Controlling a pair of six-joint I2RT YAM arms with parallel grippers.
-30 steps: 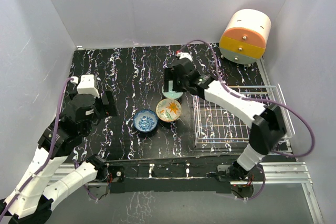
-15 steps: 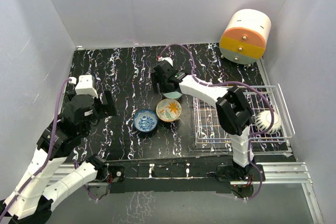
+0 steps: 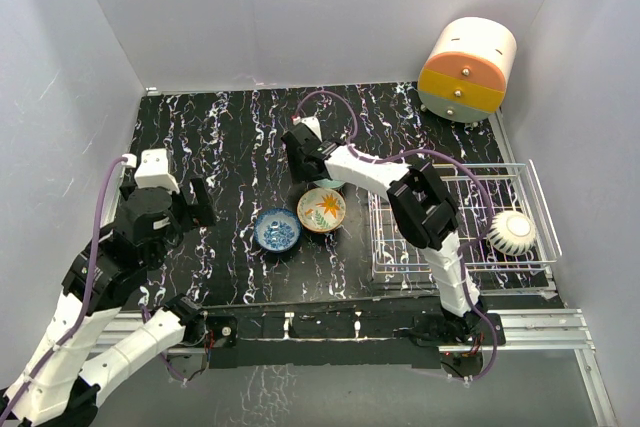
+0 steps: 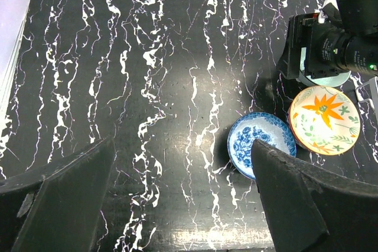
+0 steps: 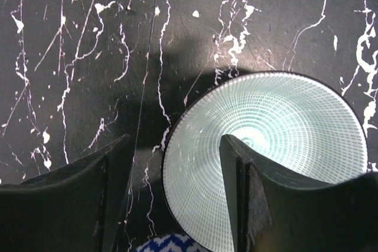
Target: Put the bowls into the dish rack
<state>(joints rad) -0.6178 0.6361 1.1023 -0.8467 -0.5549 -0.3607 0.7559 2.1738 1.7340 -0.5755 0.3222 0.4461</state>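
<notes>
From above, you see the dish rack (image 3: 395, 237) at the right of the surface (image 3: 220, 147), with one white bowl (image 3: 513, 232) inside. In the left wrist view, the left hand (image 4: 182, 146) is spread wide, the blue bowl (image 4: 261, 144) beside one finger. In the right wrist view, the right hand (image 5: 175, 140) is spread astride the rim of the pale green bowl (image 5: 277, 128), one finger inside, one outside.

Soft, even light from overhead fills the top view. The white walls (image 3: 300, 17) are bright without glare, and the black marbled table (image 3: 220, 137) stays crisp. In the wrist views the tabletop is sharp, while the left gripper (image 4: 182, 146) and right gripper (image 5: 176, 140) loom dark and slightly blurred. A soft shadow lies on the table just left of the pale green bowl (image 5: 277, 140).
</notes>
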